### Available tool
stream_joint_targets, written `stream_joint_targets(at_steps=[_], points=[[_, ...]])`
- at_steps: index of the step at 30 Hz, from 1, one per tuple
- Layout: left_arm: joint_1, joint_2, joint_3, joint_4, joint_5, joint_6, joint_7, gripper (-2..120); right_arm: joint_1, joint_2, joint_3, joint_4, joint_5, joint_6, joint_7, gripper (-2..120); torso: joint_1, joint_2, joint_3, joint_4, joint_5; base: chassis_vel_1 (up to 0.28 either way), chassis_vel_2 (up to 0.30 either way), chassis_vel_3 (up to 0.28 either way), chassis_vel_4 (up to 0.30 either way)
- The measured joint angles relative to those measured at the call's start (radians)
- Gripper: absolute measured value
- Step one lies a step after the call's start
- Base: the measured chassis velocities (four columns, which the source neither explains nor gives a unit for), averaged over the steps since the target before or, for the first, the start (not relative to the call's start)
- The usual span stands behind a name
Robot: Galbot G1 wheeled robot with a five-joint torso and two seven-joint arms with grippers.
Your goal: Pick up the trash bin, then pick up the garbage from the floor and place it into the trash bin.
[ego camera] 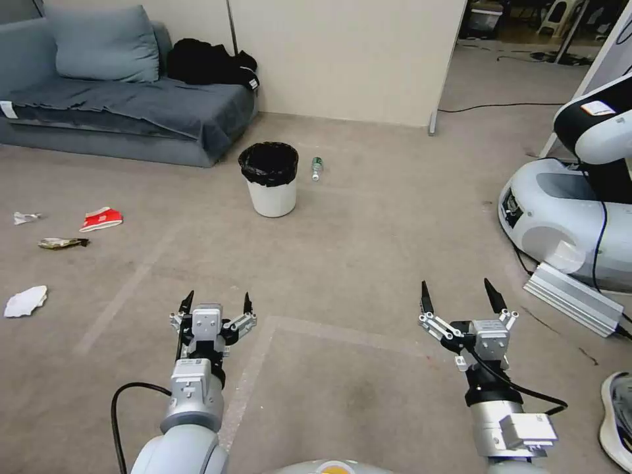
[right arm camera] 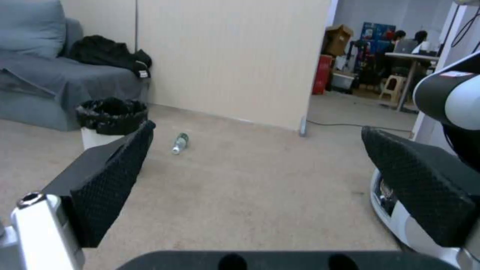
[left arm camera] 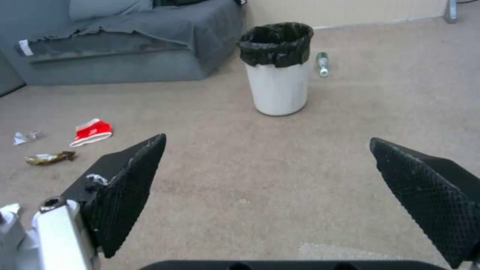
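The left end effector [ego camera: 216,302] hangs low over the carpet with its fingers spread wide and nothing between them, and the right end effector [ego camera: 461,294] matches it on the other side, also spread and empty — a ready posture, it seems, both arms held forward and clear of the floor while the robot is too far off to reach anything. Straight ahead of the left end effector, well apart from it, stands the trash bin [ego camera: 270,179], upright on the floor, its black liner [ego camera: 268,163] folded over the rim and the mouth open upward; from the left wrist camera it sits squarely between the two finger pads [left arm camera: 127,187], which suggests that arm is lined up for the pick. Just beside the bin, on its right, lies a small plastic bottle [ego camera: 316,168] on its side. The rest of the garbage is scattered out to the robot's left: a flattened red-and-white carton [ego camera: 101,219], a dark crinkled wrapper [ego camera: 62,243] near it, a small crumpled scrap [ego camera: 25,217] further out, and a white tissue [ego camera: 26,301] closer in. Behind the bin a grey sofa [ego camera: 131,105] lines the wall. The first step, taking the bin, looks not yet begun.
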Motion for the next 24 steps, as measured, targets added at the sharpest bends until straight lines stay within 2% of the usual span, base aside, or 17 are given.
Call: stream_joint_targets(at_steps=[15,24], points=[[0.008,-0.009,0.000,-0.006,0.016,0.004,-0.011,99,0.000,-0.001,-0.002,-0.004,-0.028,-0.003,-0.005,100,0.000,0.000,0.000,0.0000,-0.0001,-0.004,0.007,0.004,-0.004],[0.007,-0.012,0.001,-0.009,0.020,0.009,-0.011,98,0.001,-0.001,-0.001,-0.005,-0.028,-0.002,-0.006,100,0.000,0.000,0.000,0.0000,0.0000,-0.156,0.142,0.140,-0.132]])
